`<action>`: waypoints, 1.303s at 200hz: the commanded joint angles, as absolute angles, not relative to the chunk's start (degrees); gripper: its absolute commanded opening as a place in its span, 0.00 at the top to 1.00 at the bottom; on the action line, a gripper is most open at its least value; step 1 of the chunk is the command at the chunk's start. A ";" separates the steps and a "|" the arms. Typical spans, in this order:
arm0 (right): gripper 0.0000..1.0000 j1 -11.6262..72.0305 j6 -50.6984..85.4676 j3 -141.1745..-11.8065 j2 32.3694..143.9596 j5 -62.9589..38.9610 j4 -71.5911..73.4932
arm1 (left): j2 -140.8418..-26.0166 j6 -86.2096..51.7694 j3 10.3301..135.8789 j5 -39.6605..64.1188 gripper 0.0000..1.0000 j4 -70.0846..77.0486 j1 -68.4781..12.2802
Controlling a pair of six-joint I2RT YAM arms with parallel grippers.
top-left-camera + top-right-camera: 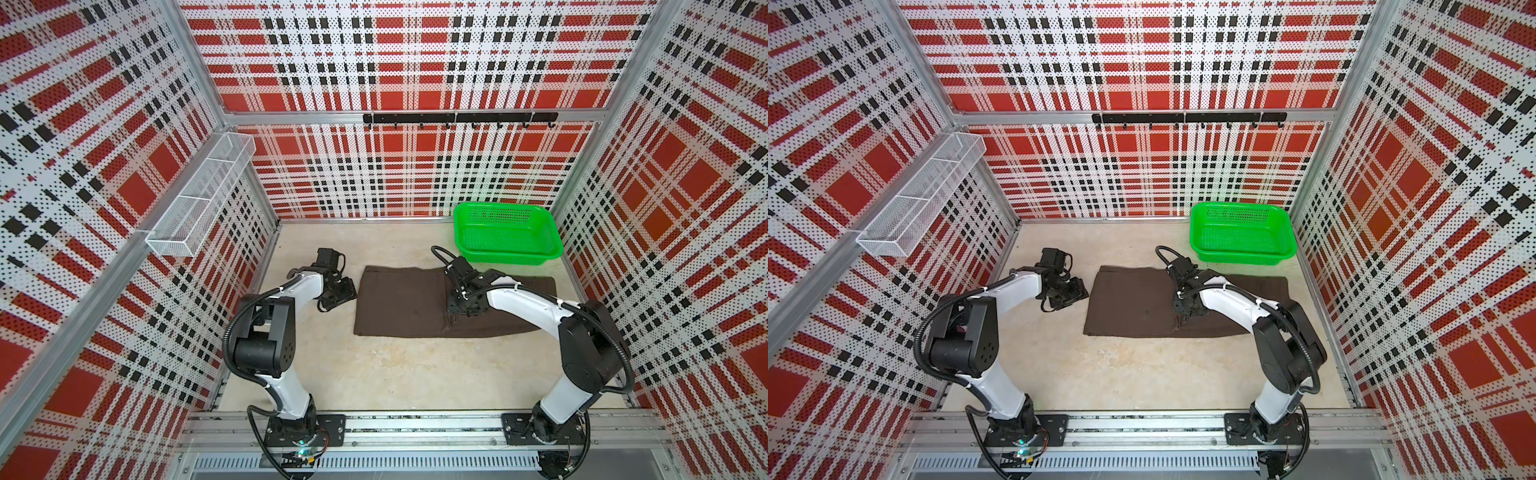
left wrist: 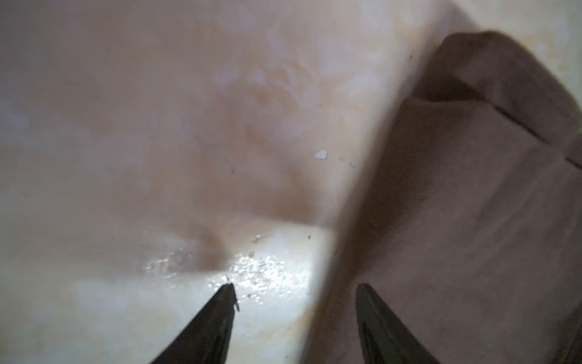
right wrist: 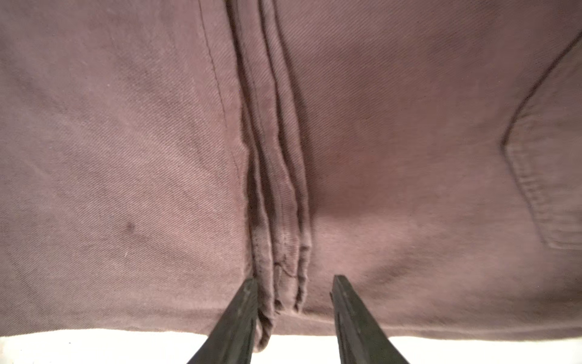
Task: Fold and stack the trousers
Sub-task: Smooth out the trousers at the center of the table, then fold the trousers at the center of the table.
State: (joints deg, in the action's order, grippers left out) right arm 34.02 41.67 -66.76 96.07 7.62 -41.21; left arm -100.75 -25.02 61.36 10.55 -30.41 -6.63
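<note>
Right claw [image 3: 295,277] apart astride layered stitched edges of twill trousers [image 3: 126,157], left claw [image 2: 296,283] apart

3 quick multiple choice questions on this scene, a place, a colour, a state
1. Where is the basket? A) on the trousers B) on the table beyond the trousers C) on the wall hooks
2. The basket's colour? A) red B) green C) white
3. The jaws on the left arm? A) apart, gripping nothing B) shut on the trousers C) shut on the basket
1 B: it stands in the table's far right corner. 2 B: bright green mesh. 3 A: the left wrist view shows a gap between them.
</note>
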 commanded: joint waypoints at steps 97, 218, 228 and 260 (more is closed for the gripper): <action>0.57 25.60 39.23 -62.32 85.45 7.08 -42.38 | -108.26 -23.49 64.50 18.26 0.46 -27.15 -13.55; 0.44 -1.78 29.65 -53.59 78.87 -5.03 -35.75 | -100.26 -25.13 66.11 4.38 1.00 -32.43 -5.43; 0.43 -3.29 28.70 -53.42 79.67 -5.56 -35.11 | -100.11 -24.43 67.08 1.91 1.00 -34.70 -3.65; 0.42 -5.73 27.41 -52.41 82.04 -8.24 -31.63 | -99.69 -21.71 70.17 -3.76 1.00 -39.80 2.69</action>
State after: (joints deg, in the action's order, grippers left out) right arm -4.60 30.00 -53.12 80.40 -4.93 -35.33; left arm -101.51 -24.47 67.33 4.71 -34.04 -1.23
